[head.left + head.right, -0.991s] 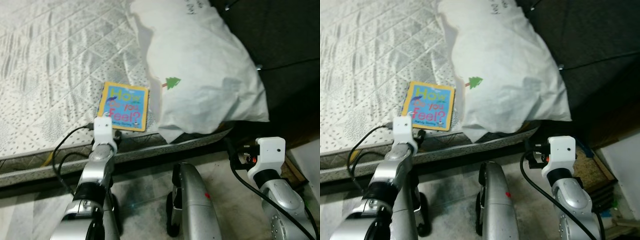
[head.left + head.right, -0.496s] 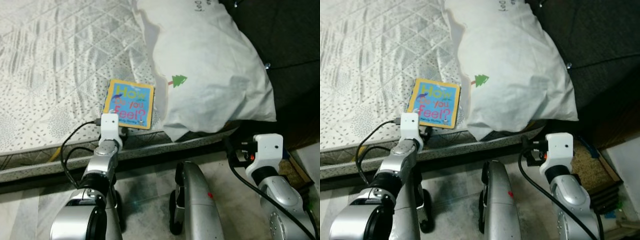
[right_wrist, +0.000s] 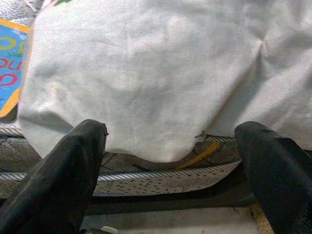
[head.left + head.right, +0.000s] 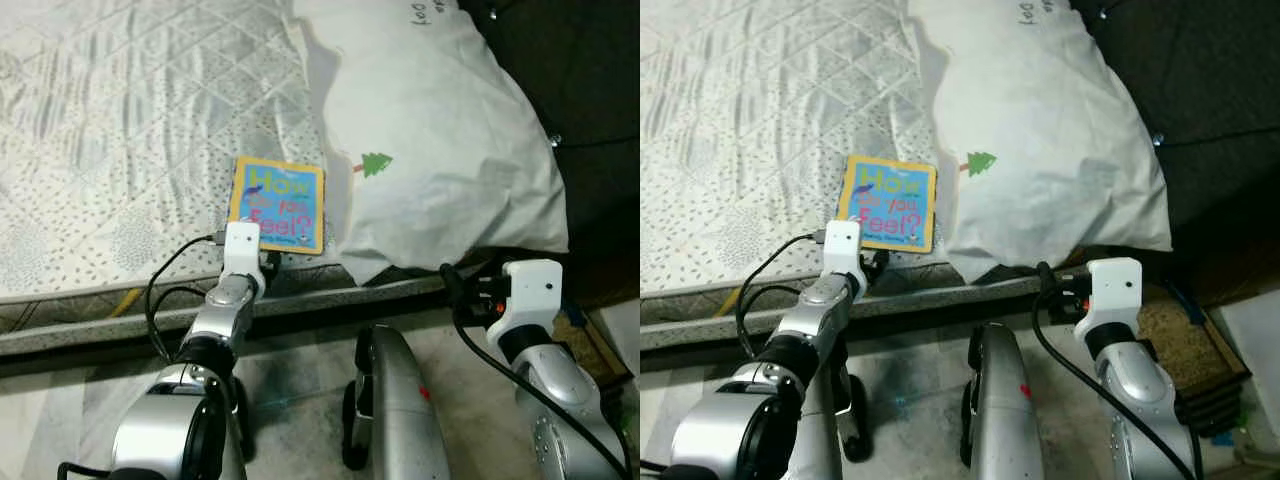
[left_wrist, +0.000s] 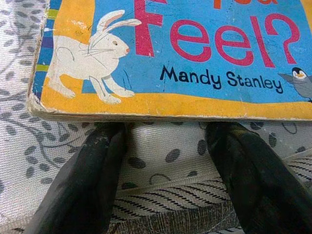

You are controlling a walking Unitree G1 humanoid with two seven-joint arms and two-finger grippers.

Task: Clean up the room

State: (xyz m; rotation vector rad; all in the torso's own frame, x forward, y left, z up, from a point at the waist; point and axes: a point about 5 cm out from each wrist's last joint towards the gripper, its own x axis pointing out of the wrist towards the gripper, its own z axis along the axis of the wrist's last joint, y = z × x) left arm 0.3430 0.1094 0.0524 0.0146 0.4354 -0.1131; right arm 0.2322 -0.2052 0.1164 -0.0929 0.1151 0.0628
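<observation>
Black fingers of the left end effector [image 5: 163, 146] spread apart at the near edge of a picture book [image 5: 170, 53].
The book lies flat on the bed [image 4: 110, 150], just ahead of those fingertips, at the mattress edge. The right end effector [image 3: 170, 161], fingers also wide apart and holding nothing, points at the white pillow [image 4: 440, 150] just beyond it, beside the book.

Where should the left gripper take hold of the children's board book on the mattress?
Grip the blue-and-yellow board book by its near edge, coming from the mattress's near side. It lies flat with that thick edge facing the open left gripper, so one finger must slide underneath.
</observation>
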